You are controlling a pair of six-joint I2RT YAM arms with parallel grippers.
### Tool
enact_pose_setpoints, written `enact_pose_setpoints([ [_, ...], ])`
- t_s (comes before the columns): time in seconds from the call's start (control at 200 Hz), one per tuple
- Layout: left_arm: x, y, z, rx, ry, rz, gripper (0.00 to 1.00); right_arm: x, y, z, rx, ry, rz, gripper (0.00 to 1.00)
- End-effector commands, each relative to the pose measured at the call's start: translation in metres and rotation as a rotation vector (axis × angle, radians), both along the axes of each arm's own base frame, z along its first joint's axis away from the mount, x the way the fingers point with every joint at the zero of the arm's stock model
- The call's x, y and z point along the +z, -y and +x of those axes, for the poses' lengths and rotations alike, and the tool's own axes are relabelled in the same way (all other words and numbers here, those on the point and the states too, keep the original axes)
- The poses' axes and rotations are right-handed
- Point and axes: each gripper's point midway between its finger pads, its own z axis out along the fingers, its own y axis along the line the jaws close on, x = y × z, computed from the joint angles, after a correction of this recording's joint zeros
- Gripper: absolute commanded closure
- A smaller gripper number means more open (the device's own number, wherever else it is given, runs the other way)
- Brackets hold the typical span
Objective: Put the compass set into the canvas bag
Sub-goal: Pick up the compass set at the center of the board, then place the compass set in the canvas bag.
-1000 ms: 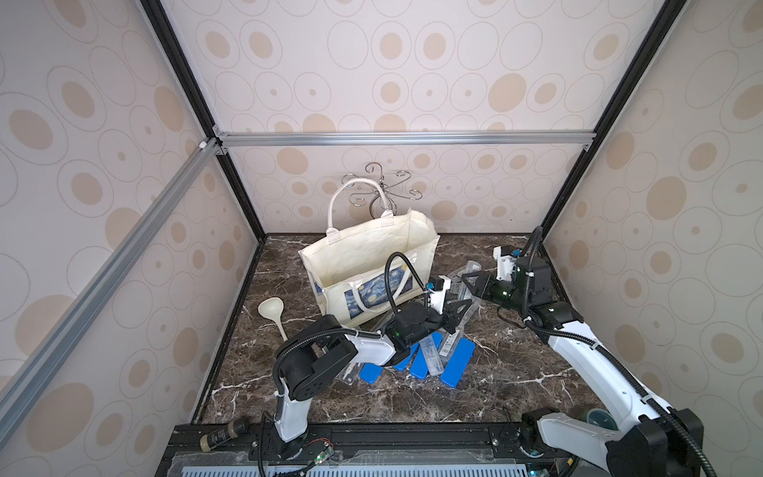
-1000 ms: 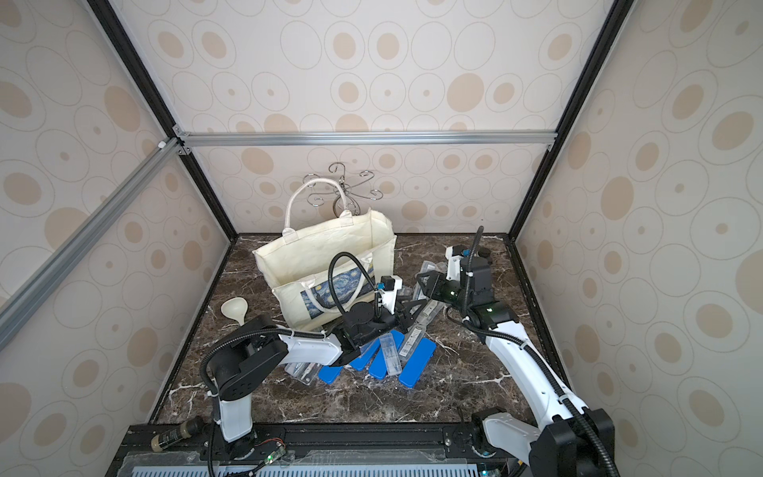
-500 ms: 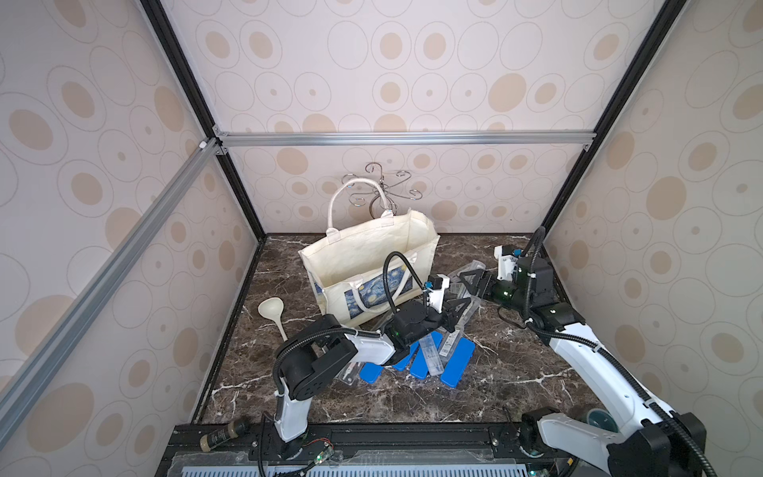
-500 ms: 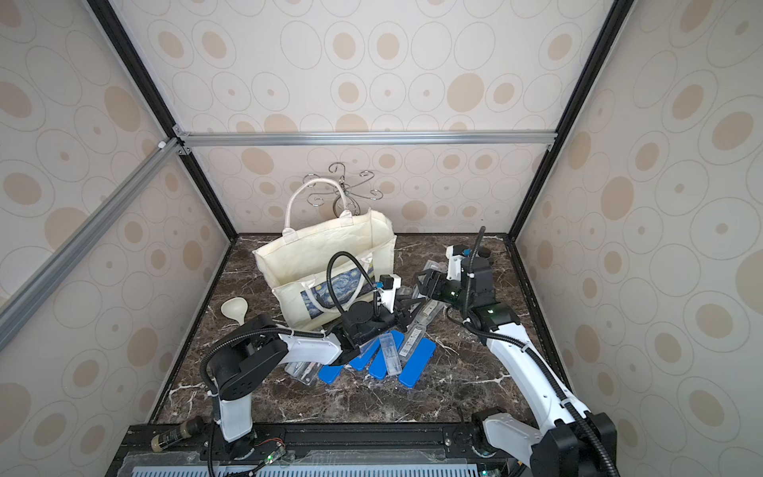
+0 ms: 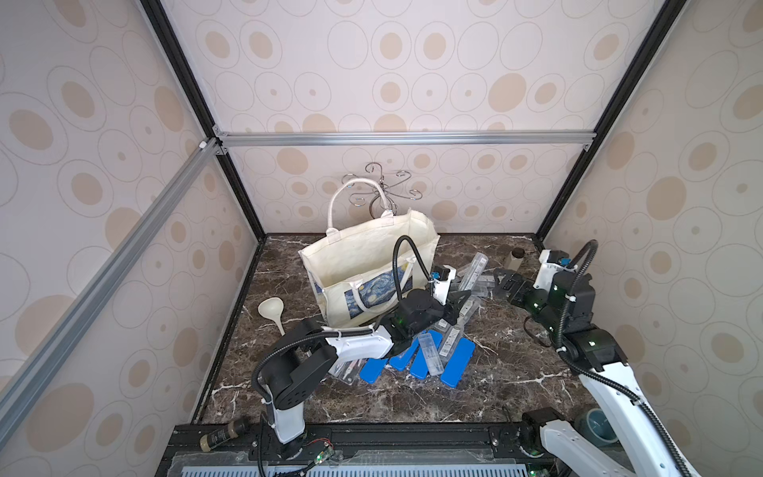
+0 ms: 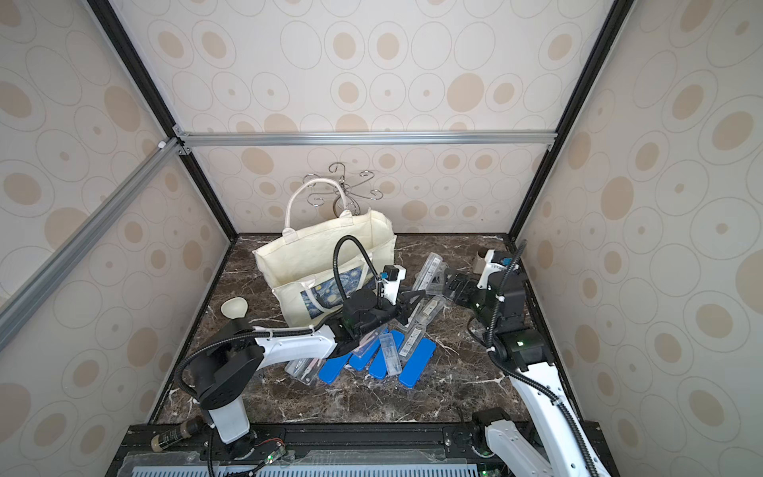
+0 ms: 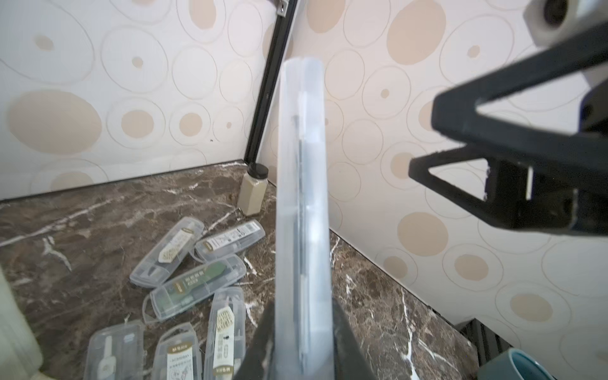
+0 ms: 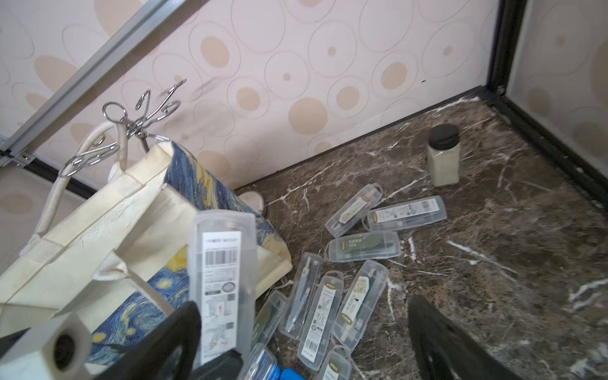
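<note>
Canvas bag (image 5: 363, 256) cream, blue-yellow swirl print; tabletop (image 5: 516, 371) brown marble, white veins; walls (image 5: 413, 82) pale, beige ovals.

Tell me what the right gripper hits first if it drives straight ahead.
Probably the clear plastic compass case held upright by the left gripper, standing just inside the fingers of the open right gripper; depth is unclear.

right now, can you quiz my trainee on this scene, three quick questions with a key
1. True or false: the left tool is shut on a clear compass case.
2. The right tool is: A open, B shut on the case, C out of sight.
3. Fill in: the jar near the back corner has a ___ lid.
Key: 1 true; 2 A; 3 black.
</note>
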Motion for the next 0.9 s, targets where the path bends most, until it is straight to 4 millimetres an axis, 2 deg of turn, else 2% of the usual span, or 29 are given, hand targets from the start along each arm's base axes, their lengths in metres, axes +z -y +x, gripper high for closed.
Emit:
enact_pose_setpoints([
  [0.0,0.045,-0.010,0.010,0.059,0.078,0.060,0.87,-0.013,0.023,-0.007,-0.106,-0.032,-0.068,0.00],
  [0.095,0.064,-0.021,0.022,0.115,0.088,0.137,0.89,-0.025,0.022,-0.004,-0.098,-0.070,-0.078,0.00],
  [0.18,0.079,-0.040,0.035,0.185,0.096,0.223,0.90,-0.039,0.017,0.001,-0.078,-0.110,-0.076,0.00],
  [0.325,0.099,-0.084,0.057,0.302,0.088,0.349,0.87,-0.059,0.014,0.007,-0.068,-0.158,-0.077,0.00],
  [0.405,0.101,-0.112,0.070,0.362,0.060,0.406,0.87,-0.066,0.013,0.010,-0.065,-0.171,-0.078,0.00],
  [0.55,0.095,-0.163,0.090,0.466,0.009,0.495,0.85,-0.080,0.012,0.014,-0.059,-0.204,-0.080,0.00],
  [0.66,0.079,-0.192,0.097,0.513,-0.016,0.591,0.85,-0.087,0.011,0.014,-0.055,-0.224,-0.086,0.00],
  [0.895,0.036,-0.225,0.092,0.515,-0.044,0.834,0.82,-0.101,0.013,0.014,-0.057,-0.257,-0.095,0.00],
])
